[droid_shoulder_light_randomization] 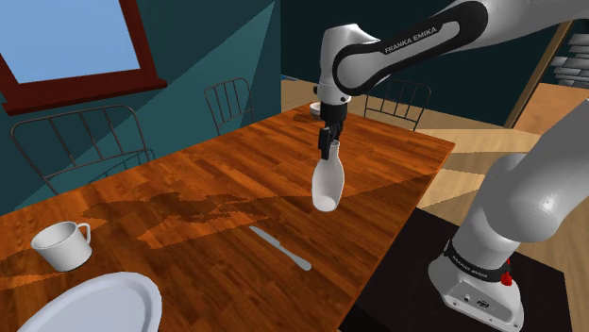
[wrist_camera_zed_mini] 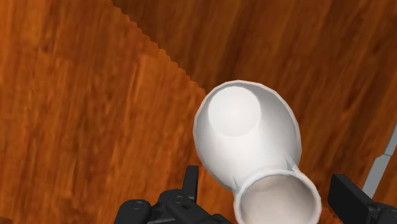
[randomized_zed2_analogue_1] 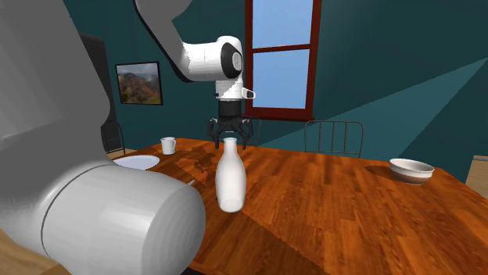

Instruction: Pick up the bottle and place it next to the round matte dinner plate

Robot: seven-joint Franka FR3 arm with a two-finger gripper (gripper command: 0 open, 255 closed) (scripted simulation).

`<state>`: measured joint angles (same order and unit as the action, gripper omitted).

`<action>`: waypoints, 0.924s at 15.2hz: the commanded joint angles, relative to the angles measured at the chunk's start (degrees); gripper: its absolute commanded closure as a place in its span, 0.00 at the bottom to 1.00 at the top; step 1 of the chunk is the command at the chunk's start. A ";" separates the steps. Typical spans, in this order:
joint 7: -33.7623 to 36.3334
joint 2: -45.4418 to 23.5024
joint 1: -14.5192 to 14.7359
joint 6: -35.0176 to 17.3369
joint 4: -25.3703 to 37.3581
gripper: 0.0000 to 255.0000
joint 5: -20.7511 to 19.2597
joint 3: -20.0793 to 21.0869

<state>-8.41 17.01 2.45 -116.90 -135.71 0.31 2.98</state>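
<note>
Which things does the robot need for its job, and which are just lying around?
Needed: the gripper, the bottle it holds, the plate.
Just lying about: the mug, the knife, the bowl.

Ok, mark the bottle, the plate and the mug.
bottle (droid_shoulder_light_randomization: 328, 185): shoulder view, on its white body.
plate (droid_shoulder_light_randomization: 92, 307): shoulder view, on its bare middle.
mug (droid_shoulder_light_randomization: 57, 255): shoulder view, on its side wall.

glossy wooden table (droid_shoulder_light_randomization: 236, 179), smooth white bottle (droid_shoulder_light_randomization: 328, 184)
</note>
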 commanded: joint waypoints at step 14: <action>0.00 0.01 0.00 -0.08 -0.08 1.00 0.00 0.00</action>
<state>-8.42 17.03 2.44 -116.97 -135.77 0.31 2.98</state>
